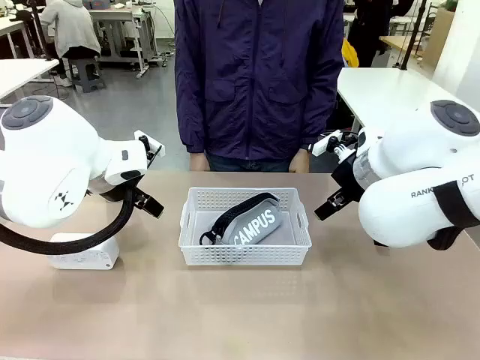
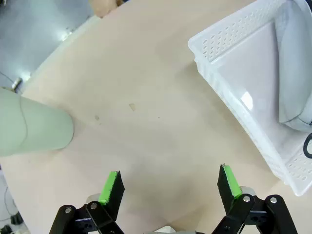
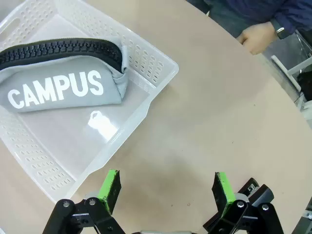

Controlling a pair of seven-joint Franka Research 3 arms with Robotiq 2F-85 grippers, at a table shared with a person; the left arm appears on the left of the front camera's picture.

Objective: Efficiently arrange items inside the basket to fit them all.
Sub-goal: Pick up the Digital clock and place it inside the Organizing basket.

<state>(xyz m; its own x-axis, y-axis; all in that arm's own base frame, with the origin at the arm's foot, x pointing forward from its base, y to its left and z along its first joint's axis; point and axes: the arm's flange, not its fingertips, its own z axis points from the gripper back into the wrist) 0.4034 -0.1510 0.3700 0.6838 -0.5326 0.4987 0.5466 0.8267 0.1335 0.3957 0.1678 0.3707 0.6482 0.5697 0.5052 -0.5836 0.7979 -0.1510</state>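
White perforated plastic basket [image 1: 245, 253] sits between my left fingers [image 2: 110, 187] and right fingers [image 3: 110, 187], both spread empty, grey "CAMPUS" pouch [image 1: 255, 225] inside. Pale green cup [image 2: 34, 129] lies beyond the left pair; I'd grasp it next, packing barely begun.

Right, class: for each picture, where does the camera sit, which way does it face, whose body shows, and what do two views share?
Front view: between the arms, facing the person across the table; left arm and right arm flank the basket.
Left wrist view: on that wrist, looking past the open left gripper at table and cup.
Right wrist view: likewise, open right gripper, the person's hand beyond.
Shared: basket and pouch.
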